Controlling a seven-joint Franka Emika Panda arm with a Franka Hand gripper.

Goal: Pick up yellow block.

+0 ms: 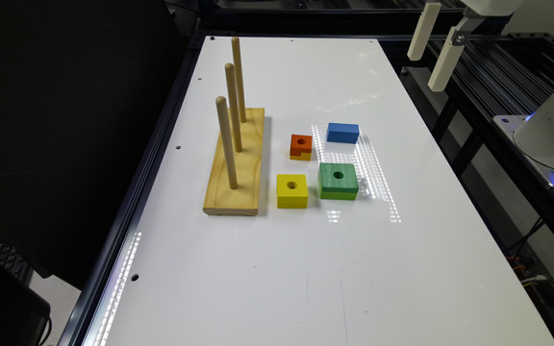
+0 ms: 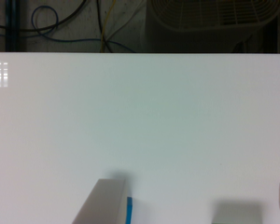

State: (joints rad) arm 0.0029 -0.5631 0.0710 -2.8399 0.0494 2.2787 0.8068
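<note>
Yellow wood marks the yellow block (image 1: 292,191), a square piece with a round hole in its top, resting flat on the white desk (image 1: 267,269). It lies just beside the near end of a wooden peg board (image 1: 245,173), on the exterior view's right of it, and three upright pegs (image 1: 233,108) rise from that board. A larger green block (image 1: 338,180) with its own hole sits near the yellow one, further toward the exterior view's right, the two apart. Beyond them lie a small orange block (image 1: 301,146) and a plain blue block (image 1: 342,132). The gripper (image 1: 431,50) hangs high over the desk on the exterior view's right, well apart from all the blocks. Its two pale fingers (image 1: 445,65) stand spread with a clear gap between them, and nothing is held there.
</note>
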